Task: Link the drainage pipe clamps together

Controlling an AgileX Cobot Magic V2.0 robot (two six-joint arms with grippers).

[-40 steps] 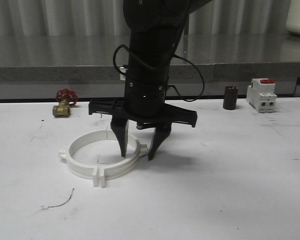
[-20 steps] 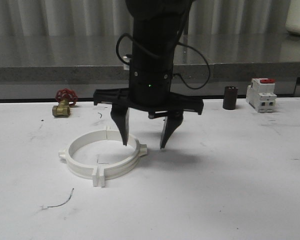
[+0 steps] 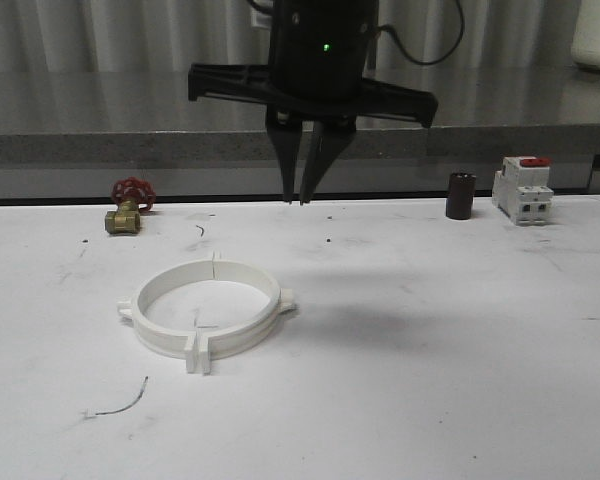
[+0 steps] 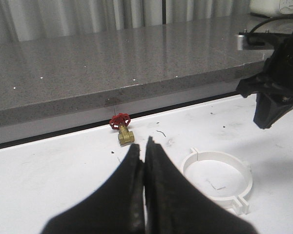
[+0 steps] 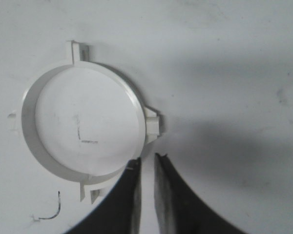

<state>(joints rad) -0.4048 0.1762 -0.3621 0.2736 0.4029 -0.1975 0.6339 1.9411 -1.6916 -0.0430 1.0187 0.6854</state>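
Observation:
The two white drainage pipe clamps (image 3: 145, 322) lie on the white table as one closed ring, their end tabs (image 3: 197, 356) meeting at front and back. The ring also appears in the left wrist view (image 4: 186, 166) and, from above, in the right wrist view (image 5: 28, 122). High above and behind the ring hangs my right gripper (image 3: 300, 200) (image 5: 147, 158); its fingers are drawn almost together with a thin gap and nothing between them. My left gripper (image 4: 145, 144) is shut and empty, off to the ring's left and clear of it.
A brass valve with a red handwheel (image 3: 128, 213) (image 4: 123, 134) sits at the back left. A dark cylinder (image 3: 461, 195) and a white breaker with a red switch (image 3: 523, 190) stand at the back right. A grey stone ledge (image 3: 80, 140) runs behind the table. A thin wire scrap (image 3: 120, 405) lies near the front.
My right gripper rose from straddling the ring's right edge to well above it, and its half-open fingers drew almost together. The ring stayed put.

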